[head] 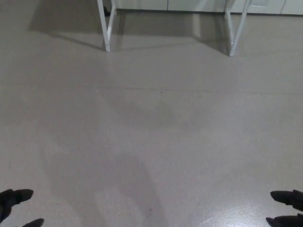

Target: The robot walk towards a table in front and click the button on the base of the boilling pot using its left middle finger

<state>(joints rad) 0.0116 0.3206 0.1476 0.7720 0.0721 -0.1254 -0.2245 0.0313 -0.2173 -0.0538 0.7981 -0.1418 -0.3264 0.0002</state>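
White table legs (107,28) stand across bare floor.

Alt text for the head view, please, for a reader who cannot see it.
A bare grey floor fills the view, with two white table legs at the top edge; no tabletop, pot or button shows. The left robot hand and right robot hand reach in at the bottom corners, fingers apart and holding nothing.

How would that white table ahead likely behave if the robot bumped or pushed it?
The table legs look thin, so it is probably light and might slide on the smooth floor. Its legs splay outward, so tipping seems less likely. The tabletop is out of view.
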